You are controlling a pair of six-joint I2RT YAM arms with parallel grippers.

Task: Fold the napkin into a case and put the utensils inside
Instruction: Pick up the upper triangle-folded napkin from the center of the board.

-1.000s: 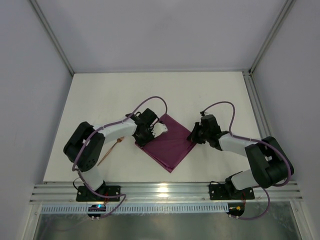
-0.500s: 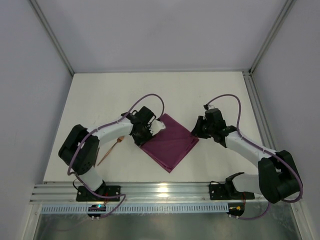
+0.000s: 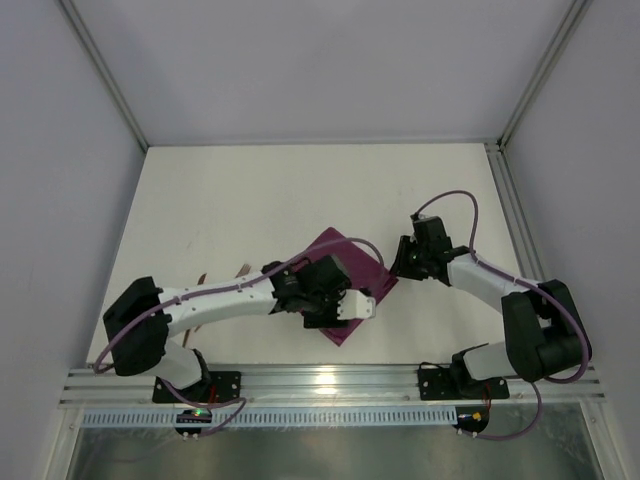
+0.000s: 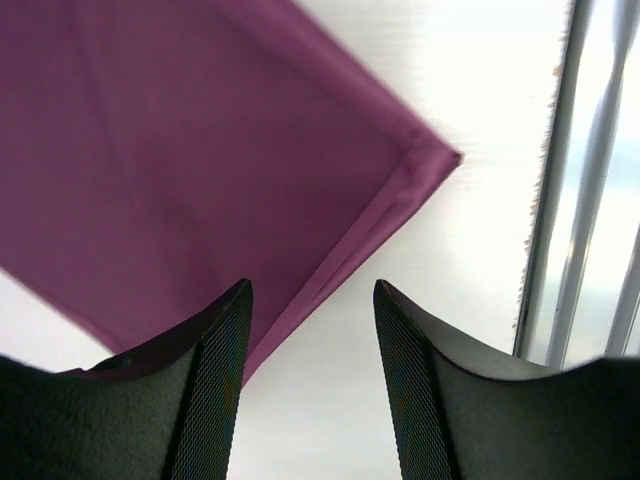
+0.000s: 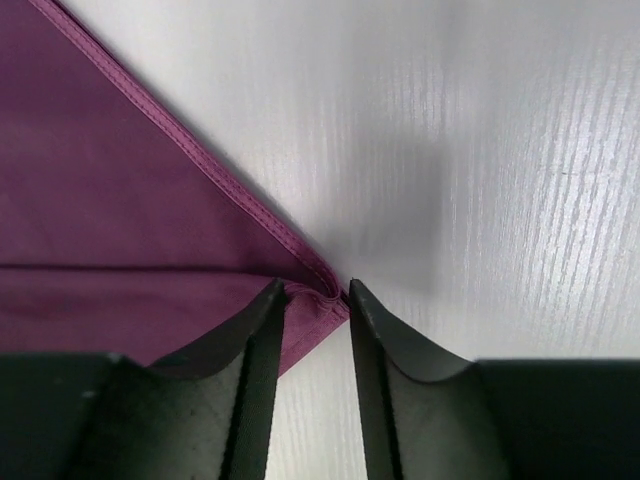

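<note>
The folded napkin (image 3: 362, 278) lies flat as a diamond near the middle of the table (image 3: 220, 200). The left gripper (image 4: 312, 287) hangs over its near edge, close to the near corner, fingers spread with nothing gripped. The right gripper (image 5: 315, 290) sits at the cloth's right corner, fingers slightly apart, the corner at their tips but not clamped. The utensils (image 3: 241, 268) lie on the table left of the napkin, mostly hidden by the left arm.

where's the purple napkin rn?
In the top view the plum-purple cloth napkin lies diamond-wise mid-front on the table, left gripper by its near corner, right gripper at its right corner.
</note>
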